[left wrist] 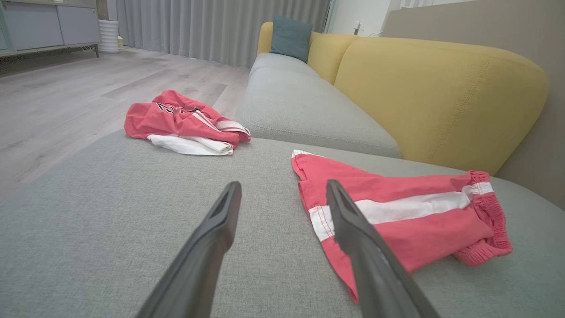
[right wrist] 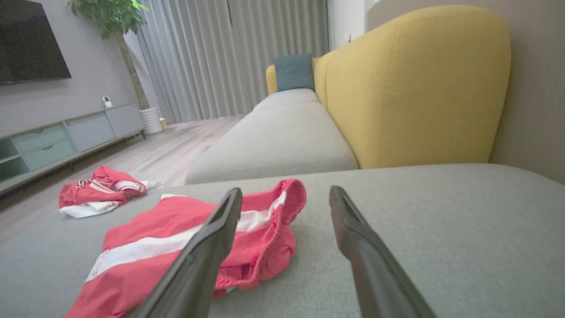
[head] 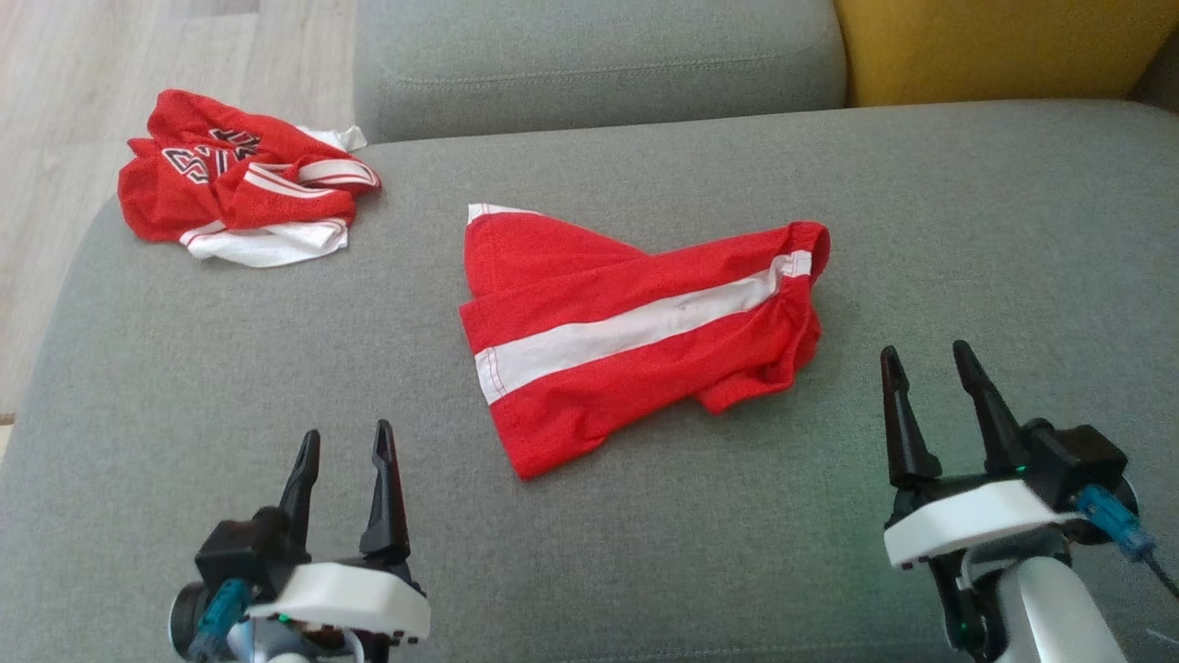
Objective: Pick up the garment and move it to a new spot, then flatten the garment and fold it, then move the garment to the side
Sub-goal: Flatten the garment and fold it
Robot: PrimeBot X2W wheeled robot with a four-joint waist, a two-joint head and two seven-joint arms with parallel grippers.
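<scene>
Red shorts (head: 636, 331) ahead, clear of fingers (head: 385, 497)

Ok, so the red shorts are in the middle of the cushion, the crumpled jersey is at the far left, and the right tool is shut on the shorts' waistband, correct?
Not quite. The right tool is open and holds nothing, apart from the red shorts, as the head view shows. The rest stands: shorts in the middle of the cushion, crumpled jersey at the far left.

Grey sofa seat (head: 737, 552), yellow backrest (right wrist: 415, 88), teal cushion (right wrist: 293, 71); grey curtains (right wrist: 229, 57), pale wood floor (left wrist: 57, 106), low cabinet (right wrist: 66, 137), wall-mounted television (right wrist: 26, 39).
</scene>
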